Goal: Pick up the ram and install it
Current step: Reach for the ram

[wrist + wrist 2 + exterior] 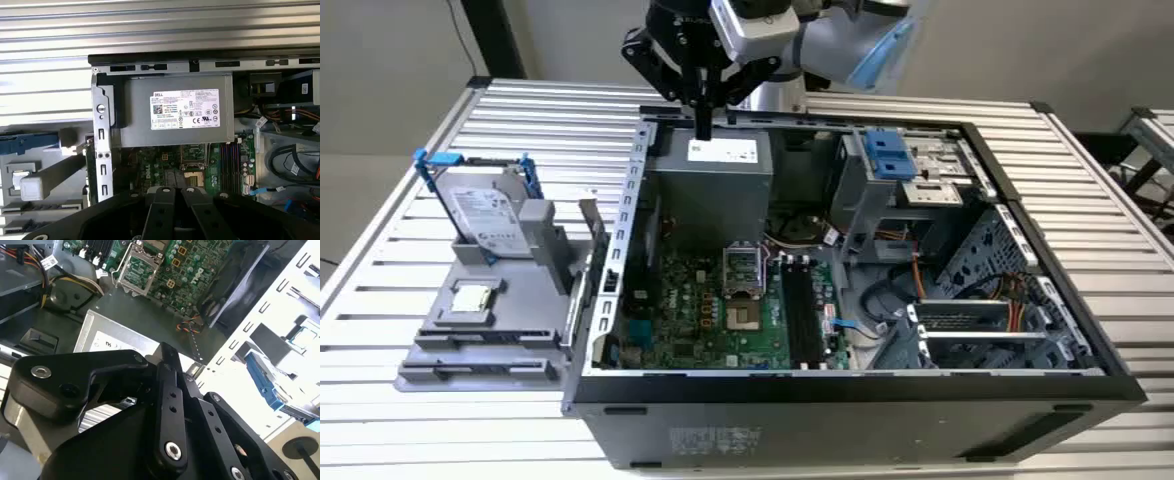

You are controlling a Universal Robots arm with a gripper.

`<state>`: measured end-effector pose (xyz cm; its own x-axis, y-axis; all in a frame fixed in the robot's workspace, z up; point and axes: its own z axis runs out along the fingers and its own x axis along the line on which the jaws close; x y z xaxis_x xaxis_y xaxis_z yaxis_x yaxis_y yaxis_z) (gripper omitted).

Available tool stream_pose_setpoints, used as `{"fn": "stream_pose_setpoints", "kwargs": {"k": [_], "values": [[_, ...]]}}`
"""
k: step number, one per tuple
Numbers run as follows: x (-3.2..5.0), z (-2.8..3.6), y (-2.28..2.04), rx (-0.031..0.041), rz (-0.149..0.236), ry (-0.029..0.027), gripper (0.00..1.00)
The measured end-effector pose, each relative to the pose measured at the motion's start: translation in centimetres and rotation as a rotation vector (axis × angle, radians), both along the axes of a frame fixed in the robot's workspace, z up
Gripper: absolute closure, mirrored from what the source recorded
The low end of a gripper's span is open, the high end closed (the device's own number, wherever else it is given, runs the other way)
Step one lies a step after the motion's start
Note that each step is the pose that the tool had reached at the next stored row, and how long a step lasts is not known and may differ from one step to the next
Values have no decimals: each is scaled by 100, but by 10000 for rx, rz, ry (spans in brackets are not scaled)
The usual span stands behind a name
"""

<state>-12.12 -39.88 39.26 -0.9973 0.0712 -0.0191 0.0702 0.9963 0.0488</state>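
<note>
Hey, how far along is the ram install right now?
Nothing looks done yet: the long black slots on the motherboard look empty. In hand: the claw hangs shut above the power supply at the case's back, with nothing I can make out in it. Left: both the pick-up and the seating.

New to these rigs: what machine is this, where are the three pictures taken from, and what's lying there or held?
A robot arm with a gripper hangs above an open computer case on a slatted metal table. The exterior view looks from off the arm. Both wrist views ride on it, looking past the gripper at the grey power supply and green circuit board. At the exterior view's left, a grey stand holds a hard drive. The gripper looks shut and empty.
</note>
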Motion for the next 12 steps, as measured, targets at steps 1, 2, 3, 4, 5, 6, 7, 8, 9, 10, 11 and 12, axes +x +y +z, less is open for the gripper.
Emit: {"fn": "stream_pose_setpoints", "kwargs": {"k": [1, 2, 3, 4, 5, 6, 7, 8, 9, 10, 11, 12], "values": [[0, 0, 0, 0, 0, 1, 100], [0, 0, 0, 0, 0, 1, 100], [0, 0, 0, 0, 0, 1, 100], [0, 0, 0, 0, 0, 1, 100], [0, 0, 0, 0, 0, 1, 100], [0, 0, 0, 0, 0, 0, 100], [0, 0, 0, 0, 0, 0, 100], [0, 0, 0, 0, 0, 1, 100], [0, 0, 0, 0, 0, 1, 100], [0, 0, 0, -1, 0, 1, 100], [0, 0, 0, 0, 0, 1, 100], [0, 1, 0, -1, 1, 1, 100]]}}
